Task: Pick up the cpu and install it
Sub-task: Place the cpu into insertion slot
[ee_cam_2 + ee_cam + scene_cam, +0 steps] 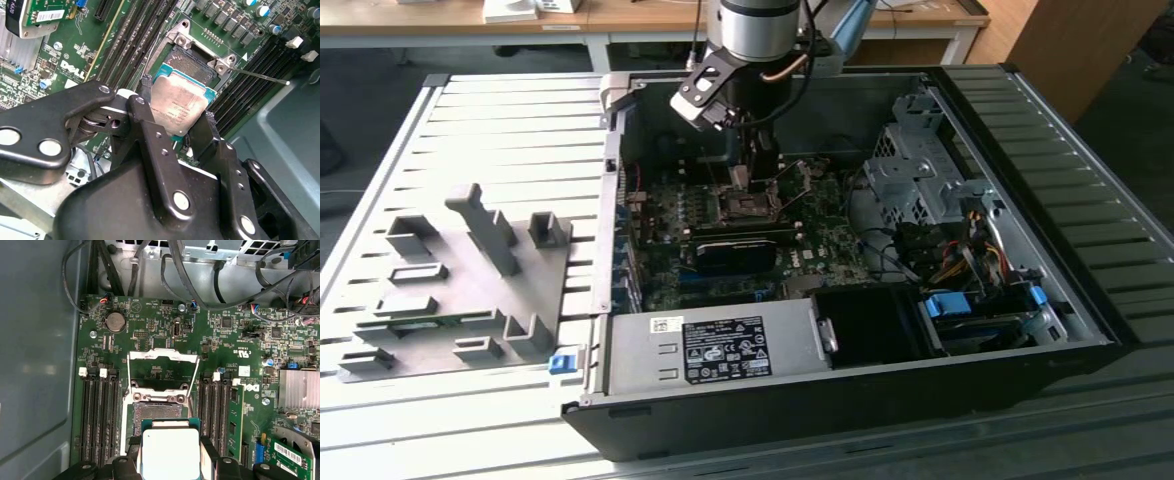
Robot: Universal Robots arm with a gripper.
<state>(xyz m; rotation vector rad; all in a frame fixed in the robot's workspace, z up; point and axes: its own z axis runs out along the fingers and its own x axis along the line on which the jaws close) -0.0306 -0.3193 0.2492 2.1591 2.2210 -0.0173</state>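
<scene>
- Grey plastic fixture plate (454,300) lies at the exterior view's left, outside the computer case (854,400). Its raised blocks (487,230) stand well apart from the arm.
- Green motherboard (707,230) fills the case floor, with the power supply (707,345) along the near wall.
- Over the middle of the board hangs the gripper (177,102). In both wrist views its two black fingers (145,115) are closed on opposite edges of the cpu (170,455), silver top facing the cameras.
- So the pick-up looks done: the chip is held off any surface, far from the fixture plate.
- Just beyond the chip sits the socket (160,412), bare, its contact field uncovered. Its metal retention frame (162,367) is swung up and open, and the thin lever (260,76) juts out to the side.
- Installing is not yet done, by my reading: the chip hangs near the socket's edge and above it, not seated, and the frame is not clamped down.
- At the exterior view's right stands the metal drive cage (921,170), with bundled cables (961,255) nearer.
</scene>
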